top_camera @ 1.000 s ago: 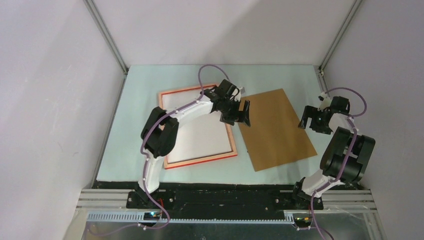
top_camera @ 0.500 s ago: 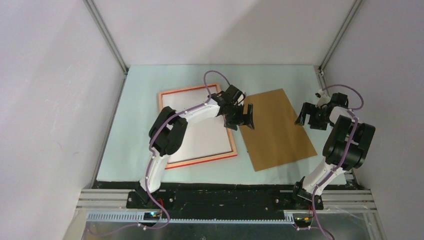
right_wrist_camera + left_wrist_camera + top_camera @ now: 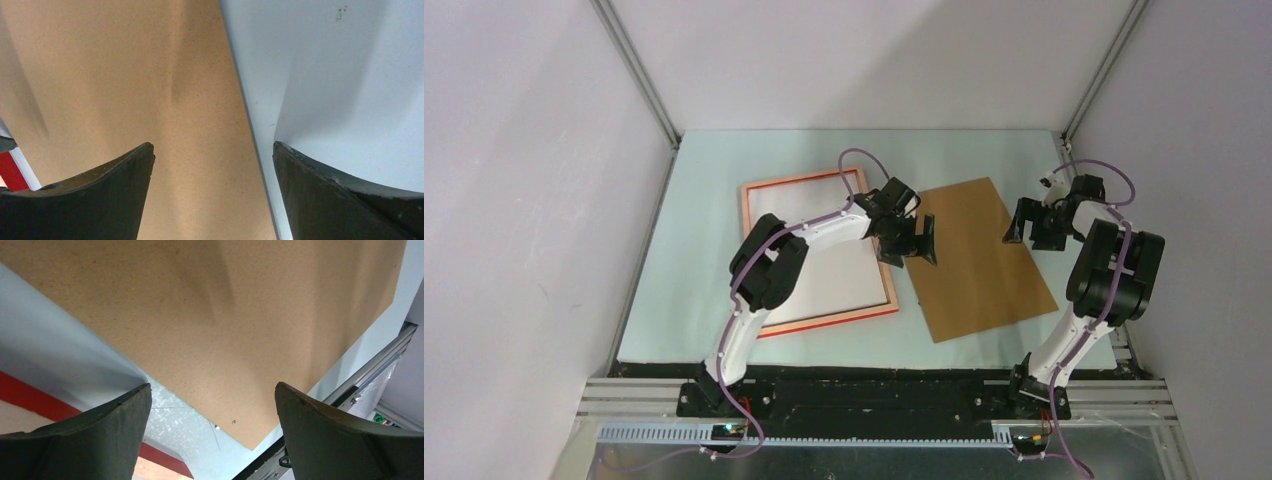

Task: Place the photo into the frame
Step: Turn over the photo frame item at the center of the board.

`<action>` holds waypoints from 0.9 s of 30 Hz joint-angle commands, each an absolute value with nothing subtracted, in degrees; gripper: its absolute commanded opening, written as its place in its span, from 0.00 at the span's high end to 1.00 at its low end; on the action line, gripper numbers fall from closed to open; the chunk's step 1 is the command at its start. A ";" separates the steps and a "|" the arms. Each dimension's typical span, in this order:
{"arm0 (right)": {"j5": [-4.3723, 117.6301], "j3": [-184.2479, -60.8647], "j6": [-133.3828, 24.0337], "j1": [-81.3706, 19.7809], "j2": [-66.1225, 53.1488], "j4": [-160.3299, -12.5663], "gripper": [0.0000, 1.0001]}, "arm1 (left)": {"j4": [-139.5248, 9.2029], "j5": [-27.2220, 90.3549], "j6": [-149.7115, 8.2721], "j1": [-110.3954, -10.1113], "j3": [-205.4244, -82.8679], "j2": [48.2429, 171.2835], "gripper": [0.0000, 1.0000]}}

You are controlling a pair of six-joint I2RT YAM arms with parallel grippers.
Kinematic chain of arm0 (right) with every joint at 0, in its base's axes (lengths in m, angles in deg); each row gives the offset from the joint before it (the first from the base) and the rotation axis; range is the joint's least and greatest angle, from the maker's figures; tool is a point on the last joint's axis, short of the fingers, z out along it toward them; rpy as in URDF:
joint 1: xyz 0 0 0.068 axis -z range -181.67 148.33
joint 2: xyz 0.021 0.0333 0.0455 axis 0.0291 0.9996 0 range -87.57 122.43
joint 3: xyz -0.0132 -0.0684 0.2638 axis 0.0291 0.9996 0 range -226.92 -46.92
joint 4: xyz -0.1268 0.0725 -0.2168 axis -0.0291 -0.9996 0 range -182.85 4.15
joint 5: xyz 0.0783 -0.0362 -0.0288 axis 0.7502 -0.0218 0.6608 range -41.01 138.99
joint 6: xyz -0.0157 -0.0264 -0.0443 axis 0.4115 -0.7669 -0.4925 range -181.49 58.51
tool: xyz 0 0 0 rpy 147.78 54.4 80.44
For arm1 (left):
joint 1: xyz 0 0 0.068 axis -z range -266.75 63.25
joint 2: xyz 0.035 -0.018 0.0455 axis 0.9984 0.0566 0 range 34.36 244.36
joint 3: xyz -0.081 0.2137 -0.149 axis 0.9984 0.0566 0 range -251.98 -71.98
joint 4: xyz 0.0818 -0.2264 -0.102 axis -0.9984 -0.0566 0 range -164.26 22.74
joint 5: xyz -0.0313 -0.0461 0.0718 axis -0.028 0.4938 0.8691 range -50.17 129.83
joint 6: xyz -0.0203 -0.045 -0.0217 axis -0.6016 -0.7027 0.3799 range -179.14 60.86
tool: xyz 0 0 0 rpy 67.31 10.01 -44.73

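The pale blue table mat [image 3: 694,300] fills the middle of the top view, bounded by grey walls. On it, left of centre, the frame [image 3: 827,322] lies flat, its red border around a plain white sheet [image 3: 834,280]; whether that sheet is the photo turned face down cannot be told, as no printed side shows. Just right of the frame, with a narrow strip of mat between them, the brown backing board [image 3: 984,265] lies flat and slightly rotated. The left arm [image 3: 759,270] reaches diagonally across the frame, and the left gripper [image 3: 910,250] hangs over the board's left edge, jaws spread wide with nothing between them. In the left wrist view its dark fingers [image 3: 100,430] bracket the board's near corner, with a sliver of red frame at lower left. The right arm [image 3: 1114,270] folds up at the right side, and the right gripper [image 3: 1031,235] sits over the board's upper right edge, also spread wide and empty. In the right wrist view its fingers [image 3: 340,195] straddle that edge, board on the left and mat on the right.
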State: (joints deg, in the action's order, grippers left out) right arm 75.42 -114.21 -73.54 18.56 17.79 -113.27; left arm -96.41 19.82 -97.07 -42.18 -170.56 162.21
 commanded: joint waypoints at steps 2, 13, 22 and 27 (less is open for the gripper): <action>76.84 -116.92 -73.93 17.47 19.86 -116.96 0.08 | -96.11 17.98 -98.31 -40.95 -171.64 165.78 0.00; 88.34 -117.98 -74.92 16.56 20.18 -122.15 0.11 | -94.84 13.60 -96.30 -40.69 -173.55 168.39 0.00; 99.83 -118.66 -75.28 17.90 14.29 -128.50 0.13 | -94.65 13.36 -94.77 -40.74 -173.06 167.22 0.00; 105.13 -119.69 -74.46 17.91 8.93 -132.88 0.14 | -94.60 12.44 -93.06 -41.44 -172.95 166.02 0.00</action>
State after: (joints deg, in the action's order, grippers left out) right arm 86.64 -117.90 -77.85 20.42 15.76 -121.05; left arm -98.14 13.85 -96.35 -42.50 -173.25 164.55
